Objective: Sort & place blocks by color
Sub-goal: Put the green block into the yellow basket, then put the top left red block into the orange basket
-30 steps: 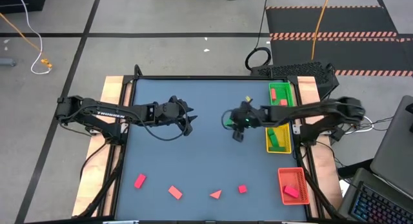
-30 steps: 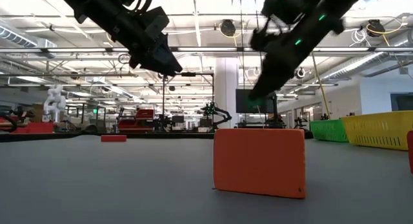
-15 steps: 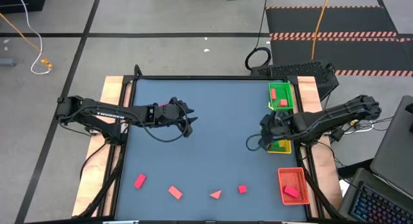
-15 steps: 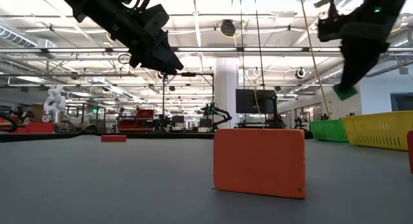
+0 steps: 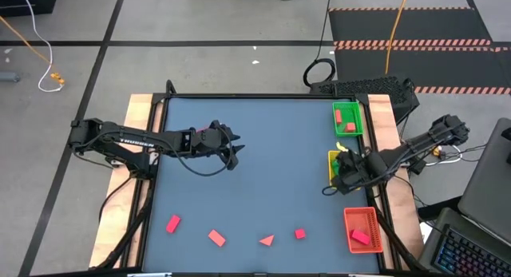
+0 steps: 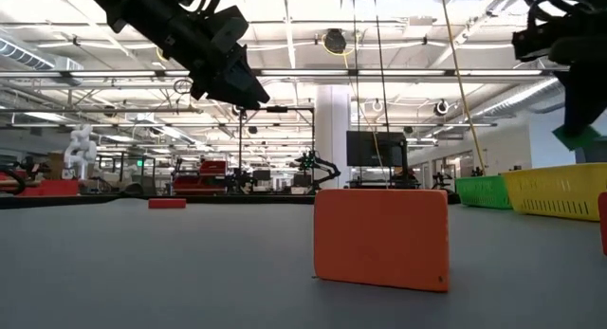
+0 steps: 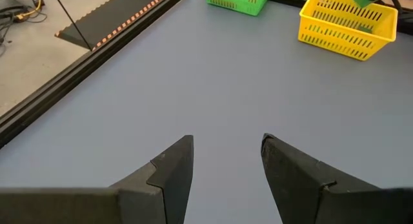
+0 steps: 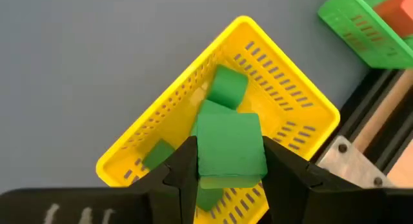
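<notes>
Gripping a green block [image 8: 230, 150], right jaws hover above yellow tray [image 8: 284, 88] holding green blocks.

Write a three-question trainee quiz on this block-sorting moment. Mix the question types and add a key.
1. True or false: the right hand holds a green block over the yellow tray.
2. Multiple choice: how many red blocks lie loose on the table near its front edge in the high view? A) two B) four C) six
3. Fill in: the left hand hangs over bare table with its fingers ____ and nothing between them.

Key: 1 true; 2 B, namely a cuboid, a second cuboid, a triangle and a cube; 3 open.
</notes>
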Available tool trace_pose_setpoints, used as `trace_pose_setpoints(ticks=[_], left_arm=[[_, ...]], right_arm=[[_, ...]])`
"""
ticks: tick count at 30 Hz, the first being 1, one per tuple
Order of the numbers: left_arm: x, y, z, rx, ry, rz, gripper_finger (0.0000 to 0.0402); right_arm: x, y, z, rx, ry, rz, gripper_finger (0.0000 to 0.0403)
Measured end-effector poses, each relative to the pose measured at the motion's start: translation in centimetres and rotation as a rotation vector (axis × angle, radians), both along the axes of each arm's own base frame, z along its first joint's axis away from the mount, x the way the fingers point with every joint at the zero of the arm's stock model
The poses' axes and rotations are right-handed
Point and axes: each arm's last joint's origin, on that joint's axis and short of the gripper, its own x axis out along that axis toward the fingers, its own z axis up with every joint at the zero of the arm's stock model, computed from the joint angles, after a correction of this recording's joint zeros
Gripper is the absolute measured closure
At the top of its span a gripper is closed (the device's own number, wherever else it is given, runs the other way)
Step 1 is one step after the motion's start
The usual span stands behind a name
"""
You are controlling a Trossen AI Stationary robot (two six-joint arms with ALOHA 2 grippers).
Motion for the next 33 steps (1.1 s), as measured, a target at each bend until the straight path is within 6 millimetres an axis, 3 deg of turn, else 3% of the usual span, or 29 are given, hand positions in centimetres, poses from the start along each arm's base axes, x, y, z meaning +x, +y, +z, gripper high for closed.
trace_pose_setpoints(ticks=[6,12,16,23,33], left_arm=[[0.0,0.0,0.0,-0.005,-0.004,0.003,0.0217],[0.0,-0.1,0.0,-0.005,-0.004,-0.001,0.0217],[0.0,-0.1,0.0,-0.005,-0.004,-0.001,0.0217],[-0.4,0.2,-0.5,-0.039,0.05,0.033,0.0217],[-2.8,2.7,-1.9,-0.198,0.308,0.285,0.0217]], right_arm=[[-0.3,0.1,-0.4,-0.007,0.004,-0.038,0.0274],[-0.3,0.2,-1.6,0.025,-0.005,-0.048,0.011],[-0.1,0.3,-1.7,0.037,-0.023,-0.044,0.0054],[0.5,0.4,-1.6,-0.007,-0.114,-0.001,0.005],[4.5,1.9,-0.7,-0.056,-0.481,0.3,0.0058]])
